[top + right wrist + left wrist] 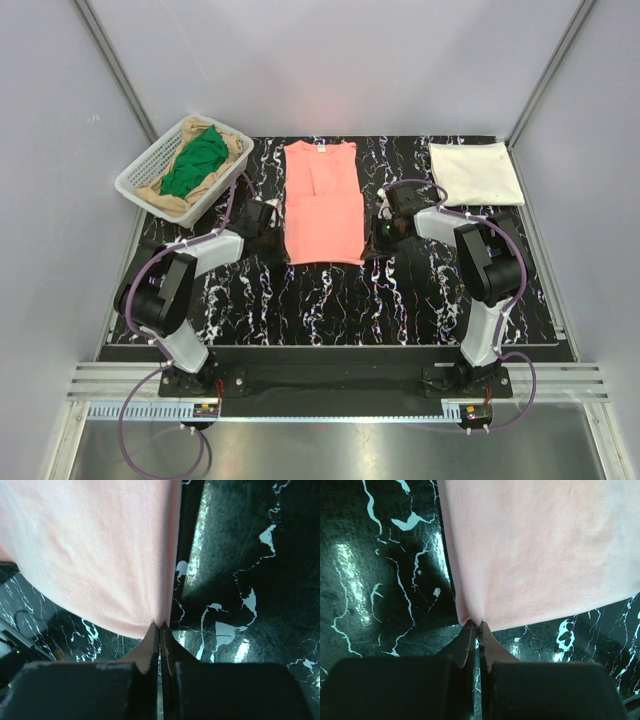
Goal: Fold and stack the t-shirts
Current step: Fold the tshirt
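A salmon-pink t-shirt (322, 205) lies flat in the middle of the table, narrowed lengthwise, collar toward the back. My left gripper (270, 217) sits at its left edge. In the left wrist view that gripper (476, 624) is shut on a corner of the pink cloth (540, 555). My right gripper (380, 228) sits at the shirt's right edge. The right wrist view shows it (161, 625) shut on a corner of the pink cloth (100, 550). A cream-white t-shirt (475, 172) lies folded at the back right.
A white mesh basket (137, 185) stands at the back left with a green t-shirt (195, 160) and a tan one (232, 140) bundled inside. Black marbled tabletop (330, 300) shows in front of the pink shirt. Grey walls close off the back and both sides.
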